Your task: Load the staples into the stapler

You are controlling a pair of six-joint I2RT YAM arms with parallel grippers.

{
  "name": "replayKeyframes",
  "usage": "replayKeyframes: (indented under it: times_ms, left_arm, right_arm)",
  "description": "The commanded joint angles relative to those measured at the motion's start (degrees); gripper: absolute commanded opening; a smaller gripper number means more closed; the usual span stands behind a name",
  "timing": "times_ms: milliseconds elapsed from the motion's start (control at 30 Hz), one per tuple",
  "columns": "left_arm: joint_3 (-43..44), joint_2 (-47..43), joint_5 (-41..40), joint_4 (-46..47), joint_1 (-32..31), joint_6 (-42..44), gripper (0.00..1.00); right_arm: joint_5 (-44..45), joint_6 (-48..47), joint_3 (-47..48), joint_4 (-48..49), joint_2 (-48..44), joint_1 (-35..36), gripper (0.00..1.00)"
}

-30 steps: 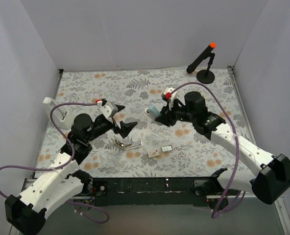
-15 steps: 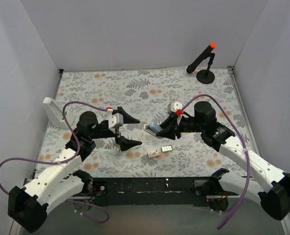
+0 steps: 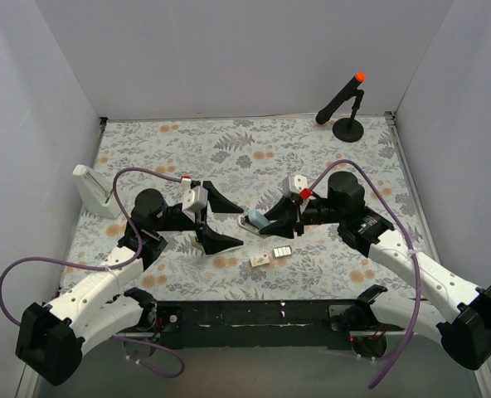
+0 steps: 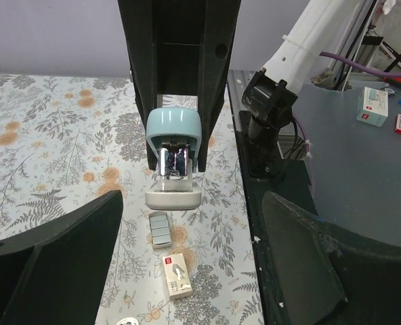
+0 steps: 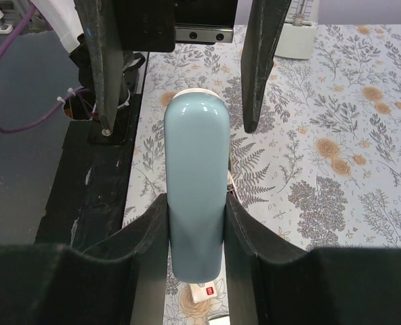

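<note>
Cardboard box (image 3: 260,259): lay on the floral table (image 3: 328,157) near the front edge, just beside the staples.
Staples (image 3: 282,250): silvery rows in a small dark tray, on the table nearer than the stapler, apart from both claws.
Left gripper (image 3: 233,224): spread wide, holding nothing, facing the stapler's nose.
Stapler (image 3: 254,220): pale blue, between the two arms.
Right gripper (image 3: 272,222): narrowed onto the stapler's sides, holding it.
White holder (image 3: 90,190): stood at the left edge.
Black stand (image 3: 347,128): orange-tipped, in the far right corner.
</note>
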Motion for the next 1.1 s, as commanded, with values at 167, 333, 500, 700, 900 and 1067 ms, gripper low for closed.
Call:
replayKeyframes:
  times_ms: [167,333,500,700,900,1067]
  left_arm:
    - [0.32,0.86,1.36,3.10,0.31,-4.15,0.69]
    - [0.58,1.03,0.74,2.66,0.31,-4.42,0.58]
    - [0.76,1.21,0.83,2.84,0.31,-4.86,0.48]
    - [0.76,1.03,0.05,2.58,0.31,-4.95,0.16]
    - [2.25,1.03,-4.70,-2.77,0.31,-3.80,0.00]
    - [4.01,1.39,-5.85,-6.83,0.31,-1.52,0.00]
  right_arm:
    - [-0.98,0.69,0.46,5.12,0.27,1.16,0.01]
    - [-0.54,0.69,0.55,5.21,0.45,1.42,0.01]
    - [-0.10,0.60,0.64,5.12,0.53,1.77,0.01]
    - [0.60,0.69,0.64,5.21,0.80,2.04,0.01]
    - [1.39,1.39,2.74,2.31,1.41,2.04,0.49]
    - [3.15,1.30,5.03,1.08,0.97,2.12,0.68]
